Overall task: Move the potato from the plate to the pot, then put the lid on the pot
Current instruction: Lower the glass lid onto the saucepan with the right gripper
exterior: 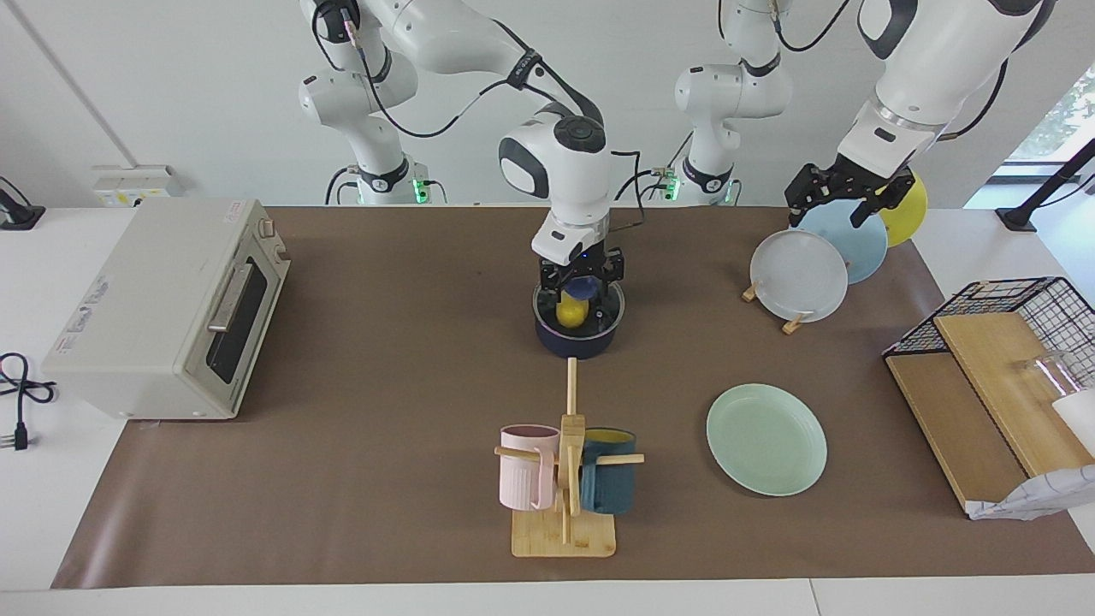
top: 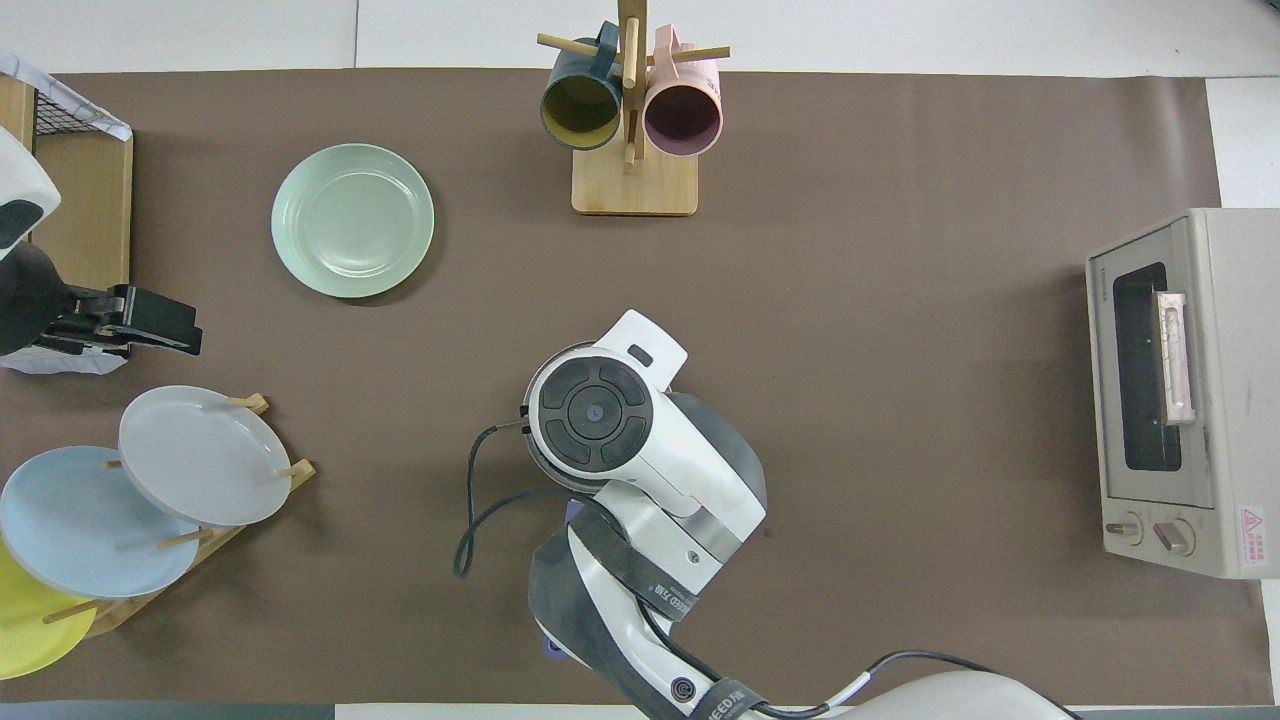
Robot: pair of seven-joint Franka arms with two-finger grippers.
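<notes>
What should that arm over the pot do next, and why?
Probably let go of the knob and lift straight up. The glass lid already seems to sit on the pot, with the potato inside and the mint-green plate bare. The right gripper is at the knob; the left gripper waits over the racked plates.

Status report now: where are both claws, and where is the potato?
Right claw down on the lid over the pot. Potato inside pot; plate bare. Left claw waits over the plate rack. Nothing in the way.
</notes>
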